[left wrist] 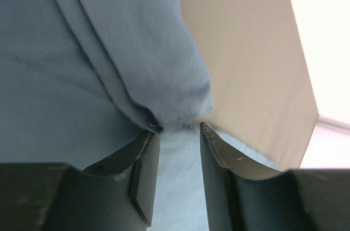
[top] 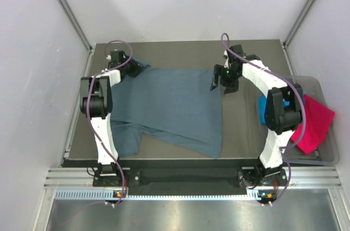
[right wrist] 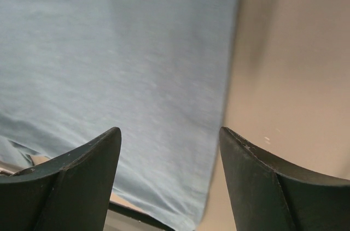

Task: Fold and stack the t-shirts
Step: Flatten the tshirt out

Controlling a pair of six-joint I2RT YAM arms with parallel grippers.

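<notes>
Right claw (right wrist: 168, 130) hovers spread wide over the slate-blue t-shirt (top: 175, 105)

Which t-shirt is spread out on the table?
The big slate-blue t-shirt, lying open across the table. The turquoise t-shirt and the pink t-shirt are crumpled at the clear tub on the right.

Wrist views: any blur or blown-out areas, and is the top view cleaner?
Left wrist: slate-blue t-shirt fold fairly sharp, far right edge blown out white. Right wrist: cloth and table soft, slightly smeared, no glare. Top external: evenly lit, sharp, soft shadows only.
</notes>
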